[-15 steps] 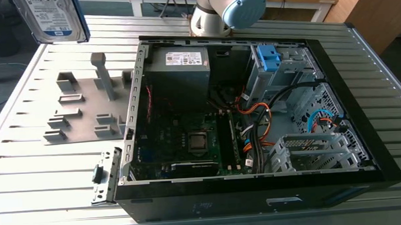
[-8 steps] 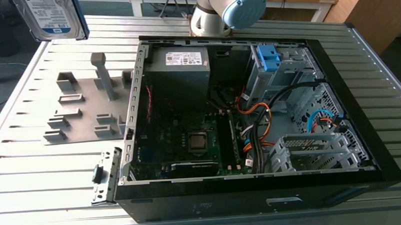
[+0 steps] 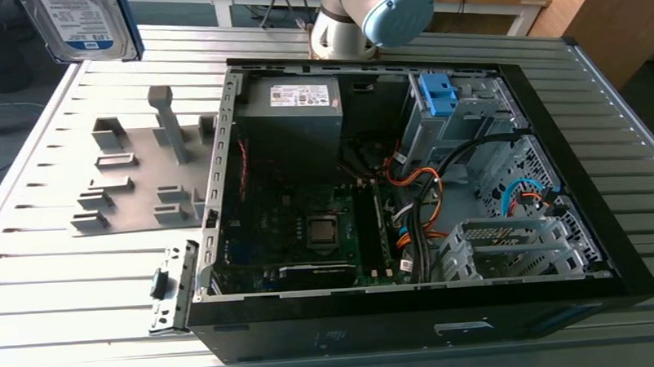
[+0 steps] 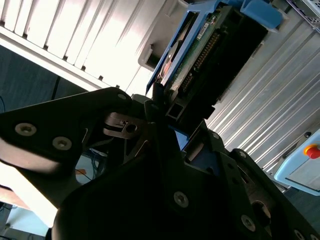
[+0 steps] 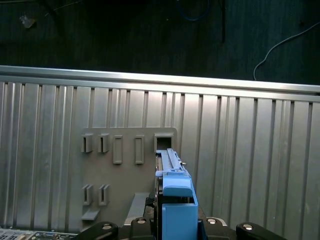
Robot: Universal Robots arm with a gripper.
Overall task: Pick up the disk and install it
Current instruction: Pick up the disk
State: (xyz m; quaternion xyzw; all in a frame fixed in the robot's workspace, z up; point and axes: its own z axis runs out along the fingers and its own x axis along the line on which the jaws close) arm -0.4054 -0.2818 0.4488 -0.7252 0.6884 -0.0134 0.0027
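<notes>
In the second wrist view the gripper point(image 4: 165, 115) has its fingers clamped on the disk point(image 4: 200, 55). In the exterior view the disk hangs raised at upper left. Pick-up looks done. Installing likely calls for aligning the disk with the drive cage point(image 3: 455, 118), upper right inside the open computer case point(image 3: 635, 262).

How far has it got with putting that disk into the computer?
Pick-up looks done: in the exterior view the disk hangs in the air above the table, and the second wrist view has the pincer clamped on its edge. Carrying is in hand. Installing is left: the disk is well outside the open computer case.
</notes>
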